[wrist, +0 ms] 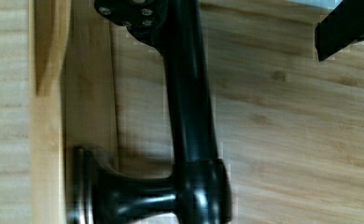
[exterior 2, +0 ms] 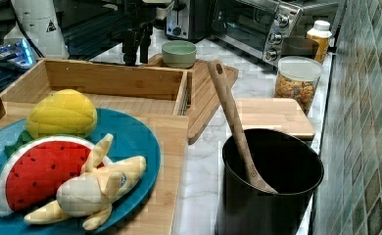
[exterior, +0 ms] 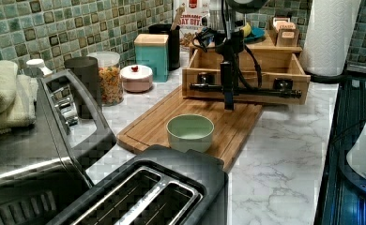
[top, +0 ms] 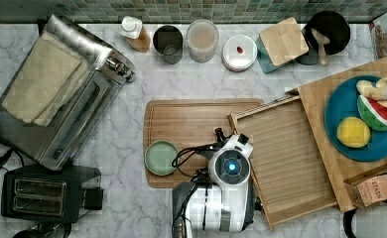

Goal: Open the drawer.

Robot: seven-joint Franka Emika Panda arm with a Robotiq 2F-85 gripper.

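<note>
The drawer [top: 286, 158] is a shallow light-wood tray with a ribbed floor, and it stands pulled out from under the wooden top at the top view's right. In the left view its long black bar handle [exterior: 265, 92] runs across the drawer front [exterior: 247, 70]. My gripper [exterior: 228, 105] hangs straight down over the handle, open, with the bar between its fingers. In the wrist view one finger [wrist: 346, 25] stands well clear of the handle. The right view has the gripper [exterior 2: 136, 56] just beyond the drawer's front wall [exterior 2: 115, 78].
A bamboo cutting board [top: 191, 124] lies under the handle with a green bowl [top: 161, 157] on it. A toaster oven [top: 62, 99] and toaster [top: 37, 196] fill the top view's left. Jars [top: 202, 39] line the back wall. A blue plate [top: 343, 106] of toy fruit sits on the wooden top.
</note>
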